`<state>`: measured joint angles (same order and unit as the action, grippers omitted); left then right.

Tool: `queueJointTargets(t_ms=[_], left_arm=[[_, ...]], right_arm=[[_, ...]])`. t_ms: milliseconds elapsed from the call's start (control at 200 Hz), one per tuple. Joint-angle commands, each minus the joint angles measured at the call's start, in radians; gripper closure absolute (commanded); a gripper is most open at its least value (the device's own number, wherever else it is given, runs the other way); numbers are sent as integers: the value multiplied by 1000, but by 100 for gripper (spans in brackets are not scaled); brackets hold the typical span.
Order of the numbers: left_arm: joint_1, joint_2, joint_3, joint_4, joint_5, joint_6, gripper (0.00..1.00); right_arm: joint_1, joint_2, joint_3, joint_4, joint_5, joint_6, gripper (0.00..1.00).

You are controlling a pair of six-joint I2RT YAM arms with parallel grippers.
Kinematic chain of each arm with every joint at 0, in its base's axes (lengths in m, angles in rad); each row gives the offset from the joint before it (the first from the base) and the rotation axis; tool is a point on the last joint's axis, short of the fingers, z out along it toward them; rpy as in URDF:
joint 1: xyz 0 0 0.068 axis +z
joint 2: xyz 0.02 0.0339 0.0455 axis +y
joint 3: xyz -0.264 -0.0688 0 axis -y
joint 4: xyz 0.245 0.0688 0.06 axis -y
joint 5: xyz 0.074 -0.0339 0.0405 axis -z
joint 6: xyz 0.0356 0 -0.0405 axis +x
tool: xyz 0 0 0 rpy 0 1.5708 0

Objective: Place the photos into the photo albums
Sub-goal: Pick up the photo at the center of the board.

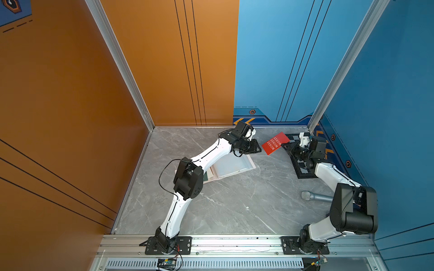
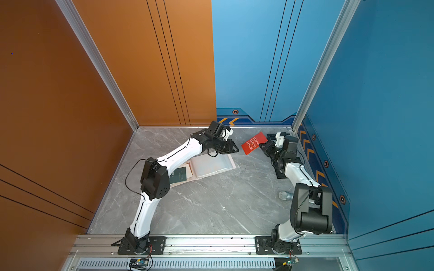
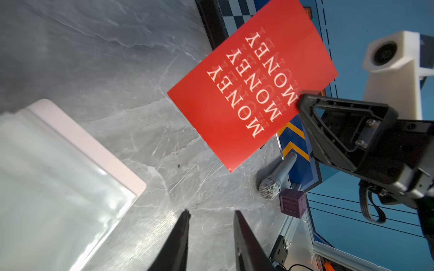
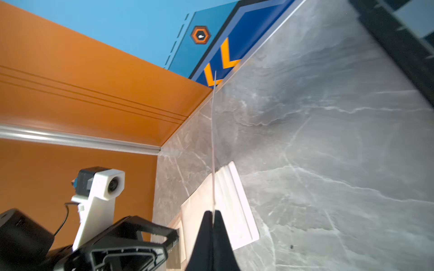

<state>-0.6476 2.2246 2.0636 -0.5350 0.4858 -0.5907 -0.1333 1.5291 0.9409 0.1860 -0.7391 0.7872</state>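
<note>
My right gripper [image 4: 212, 212] pinches the red MONEY card [image 1: 274, 143], aloft right of centre in a top view; my left gripper [image 3: 211, 212] stands spread, empty. Carrying step, I judge — next the card must slant into a sleeve of the album [image 1: 231, 164], lower left of it.

Beyond the left gripper [image 1: 257, 149] and right gripper [image 1: 284, 146] a blue wall [image 1: 270, 58] is seen; orange panels [image 1: 152, 70] are set to their left; grey marbled floor [image 1: 223, 199] is spread beneath.
</note>
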Motion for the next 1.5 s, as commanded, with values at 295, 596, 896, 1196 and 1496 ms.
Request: queueJointTargets(t_ms=[295,596,896,1196,1496], left_arm=[[45,-264,-370,265,-39,-165,64],[80,-416,-670,666,-105,-383,65],[97,-397,-673,730,-104,-438,65],[109,-353,-607,730,-82,-444,65],[121,-329,-582,737,-83,-454,72]], right_arm=[[76,127,-64,548,-89,406,100],[156,350,-33,1052,-59,791,100],[216,370,-7,1069,-51,812,100],[228,368,-12,1091,-53,842,100],[248,366,8,1097,-54,862,100]])
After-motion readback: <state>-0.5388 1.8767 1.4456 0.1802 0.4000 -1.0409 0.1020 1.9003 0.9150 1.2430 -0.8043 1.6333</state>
